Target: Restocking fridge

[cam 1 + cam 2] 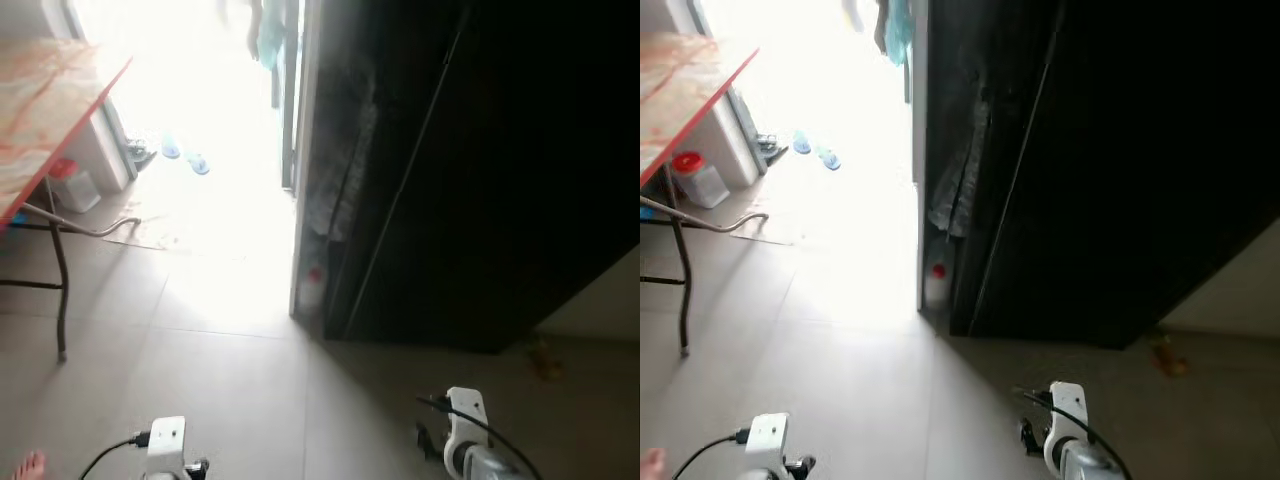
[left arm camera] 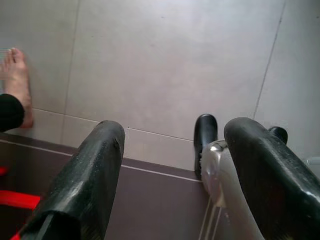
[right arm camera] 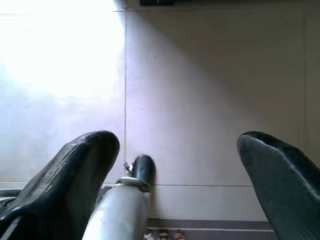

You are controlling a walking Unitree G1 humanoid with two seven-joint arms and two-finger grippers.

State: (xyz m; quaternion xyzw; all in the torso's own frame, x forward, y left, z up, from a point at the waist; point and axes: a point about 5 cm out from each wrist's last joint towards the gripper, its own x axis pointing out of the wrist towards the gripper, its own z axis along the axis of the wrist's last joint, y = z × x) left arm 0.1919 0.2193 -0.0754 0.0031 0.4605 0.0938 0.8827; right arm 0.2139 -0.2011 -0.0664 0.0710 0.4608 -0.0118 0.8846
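The left gripper (image 2: pixel 170 165) is held spread and empty, pointed down at the tiled floor (image 2: pixel 165 60), and the right gripper (image 3: pixel 180 175) is likewise parted with nothing between its fingers. Both arms are hung low at the robot's sides, which suggests a walking posture rather than a reach. Nothing to be stocked is carried, and no groceries can be made out.

The fridge (image 1: pixel 480 170) is seen ahead and to the right as a tall dark cabinet. Whether its door is open cannot be told, the body being almost black against the glare. A small bottle with a red cap (image 1: pixel 314 285) is stood on the floor in the narrow gap at its left corner.

A folding table (image 1: pixel 45 110) is placed at the left, beside a brightly lit doorway with sandals (image 1: pixel 186 156) at the threshold. A person's bare foot (image 2: pixel 17 82) is seen just beside the left gripper.

The task is judged barely begun: the fridge is yet to be approached.
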